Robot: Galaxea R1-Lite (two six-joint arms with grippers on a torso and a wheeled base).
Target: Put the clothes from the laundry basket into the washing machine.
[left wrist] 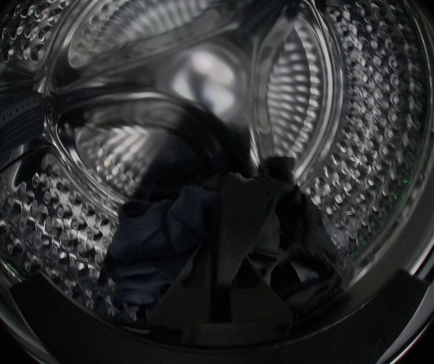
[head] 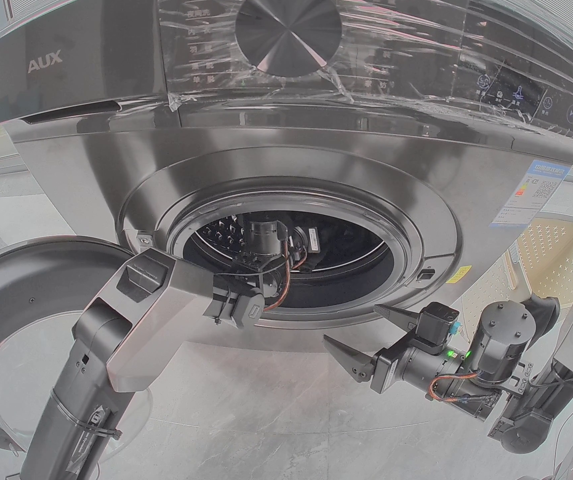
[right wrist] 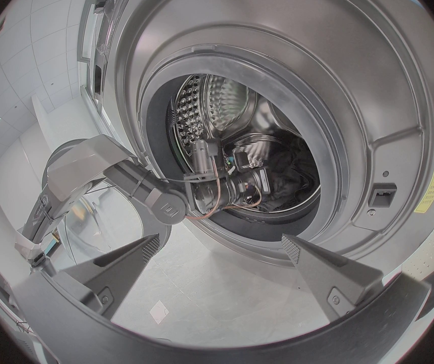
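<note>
Grey steel machine, head view: glossy dark-grey front-loading washing machine [head: 340,161], its round glass door [head: 26,288] standing open at the left
Left arm, head view: angular grey left arm [head: 160,288] comes from the near left through the round opening, its wrist past the rim
Right pincer, head view: right gripper [head: 353,325] hangs outside, near and right of the opening, with black pointed fingers spread wide and nothing between them
Basket, head view: cream perforated plastic laundry basket [head: 550,241] stands at the far right beside the machine; the right arm is nearer to it; its contents are hidden
Drum, left wrist view: crumpled dark blue and grey clothes [left wrist: 166,228] lie heaped on the floor of the dimpled steel drum [left wrist: 378,127], just ahead of and below the left gripper [left wrist: 222,279]
Grip, left wrist view: fingers drawn almost together; a grey band of cloth runs from between them straight toward the far wall, so it looks pinched; letting go should drop it onto the heap
Opening, right wrist view: spread fingers face the opening; the clothes show as a dark mass low inside, beyond the left wrist
</note>
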